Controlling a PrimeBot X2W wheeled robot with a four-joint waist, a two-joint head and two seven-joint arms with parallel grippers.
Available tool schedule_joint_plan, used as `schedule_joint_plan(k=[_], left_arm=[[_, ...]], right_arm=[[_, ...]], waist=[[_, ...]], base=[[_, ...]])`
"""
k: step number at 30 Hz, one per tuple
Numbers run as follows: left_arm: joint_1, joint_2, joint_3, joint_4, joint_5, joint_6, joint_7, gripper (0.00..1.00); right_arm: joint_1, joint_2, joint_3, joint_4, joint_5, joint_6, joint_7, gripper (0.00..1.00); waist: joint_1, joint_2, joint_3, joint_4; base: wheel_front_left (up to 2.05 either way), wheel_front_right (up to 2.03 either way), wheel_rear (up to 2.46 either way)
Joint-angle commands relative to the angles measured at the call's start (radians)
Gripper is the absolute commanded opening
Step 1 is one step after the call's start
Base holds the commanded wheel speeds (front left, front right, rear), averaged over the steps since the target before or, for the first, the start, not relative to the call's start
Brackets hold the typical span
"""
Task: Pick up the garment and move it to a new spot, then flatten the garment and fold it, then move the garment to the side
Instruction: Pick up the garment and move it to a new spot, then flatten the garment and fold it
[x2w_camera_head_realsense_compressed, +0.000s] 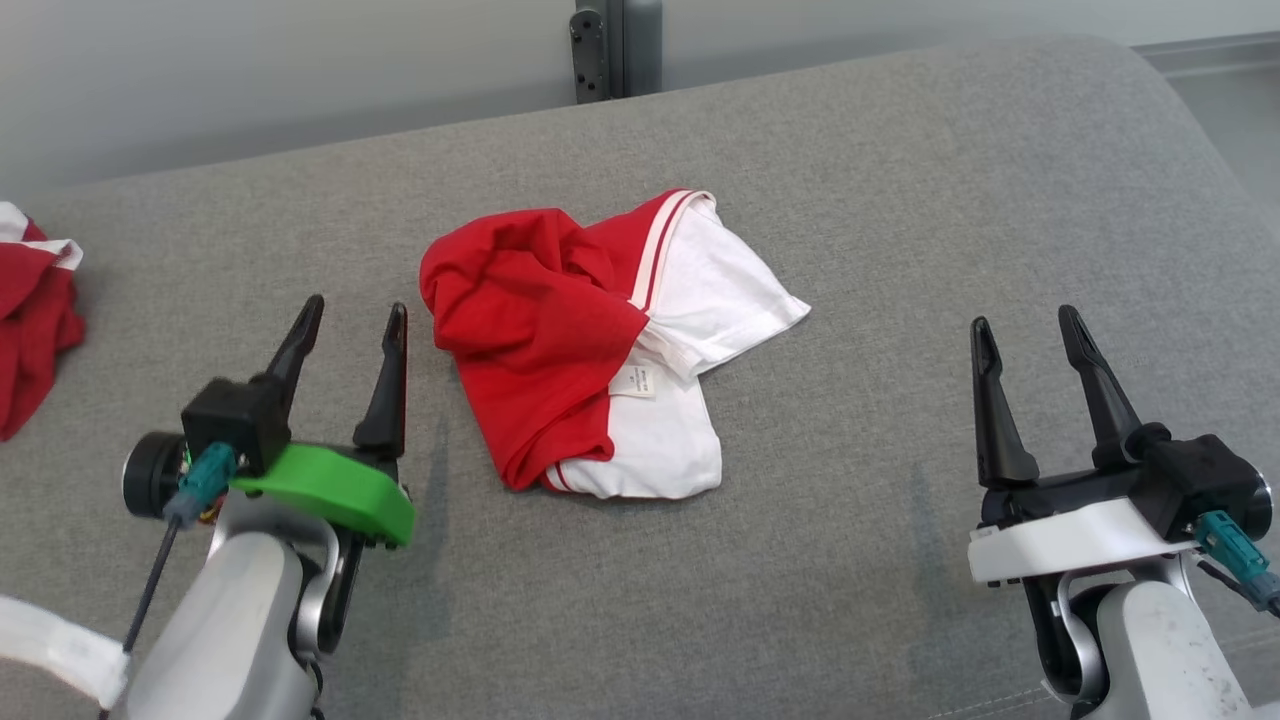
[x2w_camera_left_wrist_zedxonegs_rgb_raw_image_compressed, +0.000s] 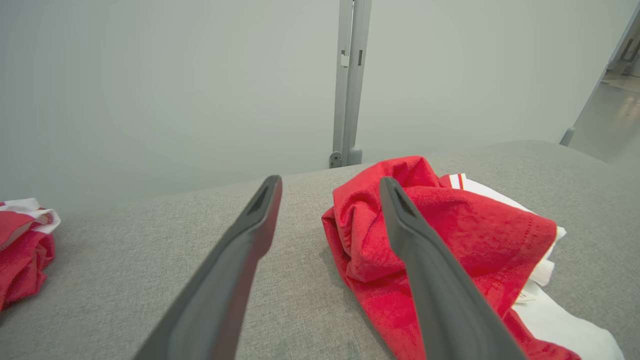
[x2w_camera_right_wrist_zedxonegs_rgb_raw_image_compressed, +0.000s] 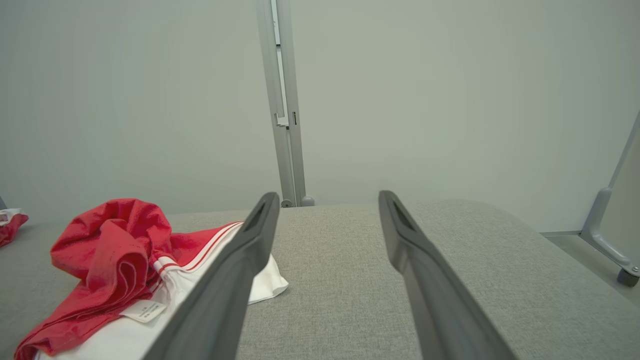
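As the head camera sees it: a crumpled red and white cloth garment (x2w_camera_head_realsense_compressed: 590, 340) lies heaped near the middle of a grey fabric-covered desk (x2w_camera_head_realsense_compressed: 900, 200). Its red part lies toward the left and its white part toward the right. A small white label (x2w_camera_head_realsense_compressed: 633, 380) shows where the two colours meet.
Left claw, head view: the left claw (x2w_camera_head_realsense_compressed: 357, 306), on a green-capped wrist, stands just beside the garment's red edge. Its two dark fingers are apart and free of the cloth.
Right claw, head view: the right claw (x2w_camera_head_realsense_compressed: 1024, 318), on a white-capped wrist, stands well apart from the garment on the right, fingers spread.
Desk's left edge, head view: a second red and white cloth bundle (x2w_camera_head_realsense_compressed: 35, 310) is cut off by the frame.
Background, head view: a grey metal post (x2w_camera_head_realsense_compressed: 615, 45) rises behind the desk against a pale wall.
Left wrist view: the left claw (x2w_camera_left_wrist_zedxonegs_rgb_raw_image_compressed: 330, 181) is spread wide over the desk (x2w_camera_left_wrist_zedxonegs_rgb_raw_image_compressed: 125, 260). One finger crosses in front of the garment (x2w_camera_left_wrist_zedxonegs_rgb_raw_image_compressed: 460, 225); contact cannot be told. The cloth bundle (x2w_camera_left_wrist_zedxonegs_rgb_raw_image_compressed: 22, 250) sits far off at the other side, and the post (x2w_camera_left_wrist_zedxonegs_rgb_raw_image_compressed: 352, 75) stands beyond.
Right wrist view: the right claw (x2w_camera_right_wrist_zedxonegs_rgb_raw_image_compressed: 328, 195) is spread over bare desk (x2w_camera_right_wrist_zedxonegs_rgb_raw_image_compressed: 340, 260). The garment (x2w_camera_right_wrist_zedxonegs_rgb_raw_image_compressed: 110, 250) lies to one side, its label (x2w_camera_right_wrist_zedxonegs_rgb_raw_image_compressed: 145, 311) facing up. The post (x2w_camera_right_wrist_zedxonegs_rgb_raw_image_compressed: 282, 100) stands behind.
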Motion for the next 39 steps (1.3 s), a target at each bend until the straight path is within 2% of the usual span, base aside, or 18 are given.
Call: schedule_joint_plan(k=[1, 8, 13, 16, 26, 39], left_arm=[[0.063, -0.006, 0.024, -0.038, 0.02, 0.014, 0.0, 1.0], [0.322, -0.091, 0.154, -0.225, 0.108, 0.05, 0.0, 1.0], [0.44, -0.165, 0.234, -0.273, 0.185, 0.032, 0.0, 1.0], [0.465, -0.189, 0.282, -0.279, 0.227, 0.022, 0.0, 1.0], [0.489, -0.229, 0.335, -0.258, 0.273, -0.027, 0.0, 1.0], [0.482, -0.246, 0.356, -0.25, 0.307, -0.062, 0.0, 1.0]], right_arm=[[0.021, -0.002, 0.0, 0.004, -0.006, 0.0, -0.003, 1.0], [0.052, -0.002, 0.001, 0.021, -0.007, 0.0, -0.003, 1.0], [0.083, -0.002, -0.002, 0.033, 0.006, 0.0, -0.003, 1.0], [0.089, -0.003, 0.008, 0.049, 0.018, 0.0, -0.003, 1.0], [0.099, -0.003, 0.017, 0.082, 0.026, 0.0, -0.003, 1.0], [0.104, -0.003, 0.029, 0.094, 0.027, 0.0, -0.003, 1.0]], waist=[[0.0001, 0.0, -0.048, 0.034], [0.0001, 0.0, -0.099, 0.071], [0.0001, 0.0, -0.117, 0.098], [0.0001, 0.0, -0.123, 0.103], [0.0001, 0.0, -0.139, 0.098], [0.0001, 0.0, -0.145, 0.087]], base=[[0.0, 0.0, 0.0], [0.0, 0.0, 0.0], [0.0, 0.0, 0.0], [0.0, 0.0, 0.0], [0.0, 0.0, 0.0], [0.0, 0.0, 0.0]])
